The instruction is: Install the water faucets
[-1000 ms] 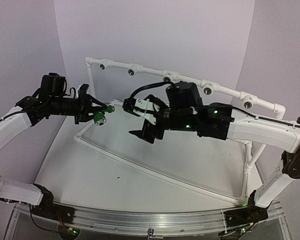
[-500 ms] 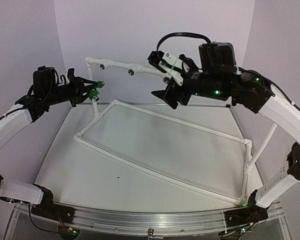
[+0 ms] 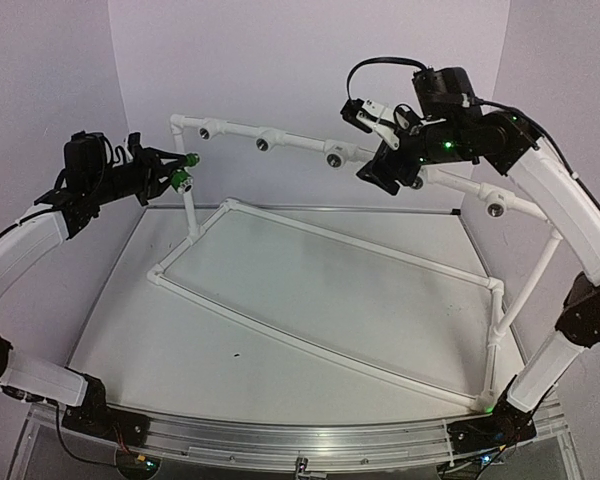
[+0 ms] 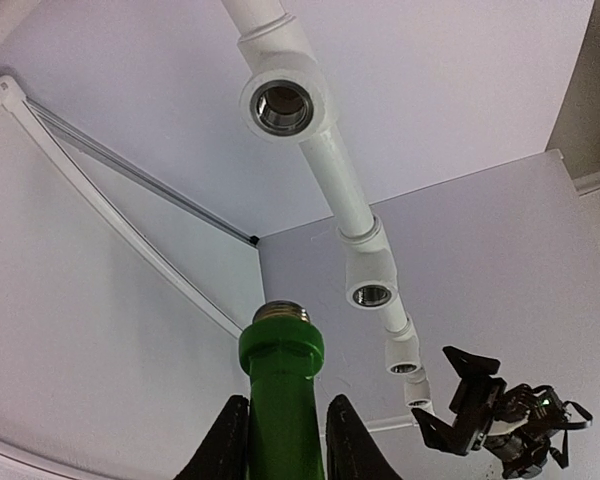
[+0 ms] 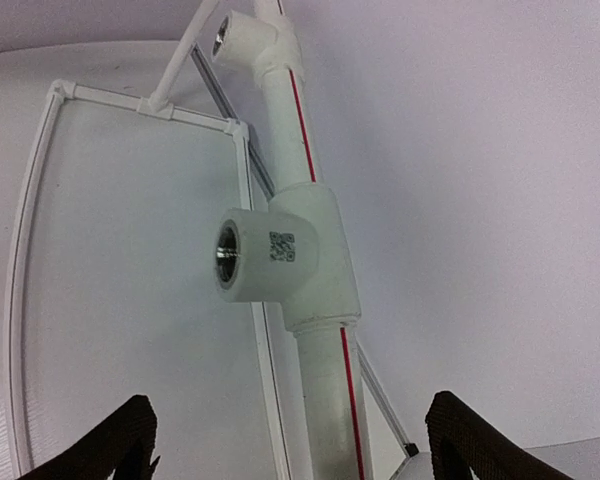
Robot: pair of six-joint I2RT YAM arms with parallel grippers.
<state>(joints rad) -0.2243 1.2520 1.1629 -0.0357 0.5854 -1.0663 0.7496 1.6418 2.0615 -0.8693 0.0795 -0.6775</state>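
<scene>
A green water faucet [image 3: 183,178] with a silver threaded end [image 4: 282,312] is clamped in my left gripper [image 3: 168,172], which is shut on its green body [image 4: 280,400]. It hangs just left of the raised white pipe rail [image 3: 300,148], below and short of the first tee socket [image 4: 283,105]. My right gripper [image 3: 385,160] is open at the rail further right. In the right wrist view the pipe [image 5: 325,400] runs between the wide-apart fingers [image 5: 128,440], with a tee socket [image 5: 227,255] just beyond them.
More tee sockets [image 3: 495,208] line the rail toward the right end. A flat rectangular white pipe frame [image 3: 310,345] lies on the table, with upright posts at the left [image 3: 190,205] and right [image 3: 520,295]. Purple walls close in behind.
The right arm has swung up and to the right, from over the table's middle to the rail. The left gripper has lifted the faucet up and left toward the rail's left end.
</scene>
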